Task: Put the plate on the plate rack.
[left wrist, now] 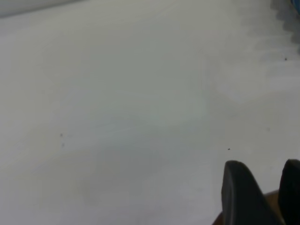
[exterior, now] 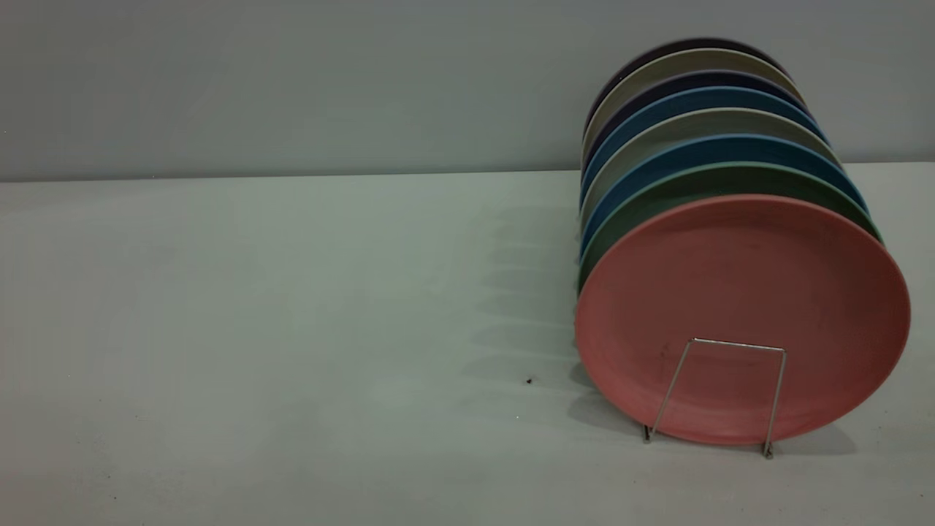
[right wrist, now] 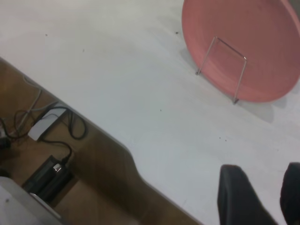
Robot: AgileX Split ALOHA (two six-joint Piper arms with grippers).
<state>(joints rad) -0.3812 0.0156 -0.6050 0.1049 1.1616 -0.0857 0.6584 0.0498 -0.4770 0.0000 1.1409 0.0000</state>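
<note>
The plate rack (exterior: 719, 394) stands on the right side of the pale table (exterior: 292, 329), loaded front to back with a row of round plates standing on edge. At the very front sits the plate (exterior: 741, 307), salmon-pink, upright and leaning slightly back, its lower edge held behind the front wire loop of the rack. Directly behind it is a green plate (exterior: 661, 201), then a blue plate (exterior: 635, 179), then grey, blue and darker ones in turn, each showing only a crescent of rim above the one in front.

The pink plate looks matte and faintly scuffed, shallow, with a low raised rim. The rack is thin, shiny silver wire; its visible front divider is a rectangular loop that reaches only a short way up the plate's face, with two small feet on the table. The tabletop is smooth and off-white, with a few dark specks.

From the right wrist view, the right gripper (right wrist: 260, 194) hovers over the near edge of the table, well apart from the plate (right wrist: 248, 42) and rack (right wrist: 220, 70), its two dark fingers spread with a gap between them. The left gripper (left wrist: 262, 192) hangs over bare tabletop, its dark fingers likewise parted and holding nothing.
</note>
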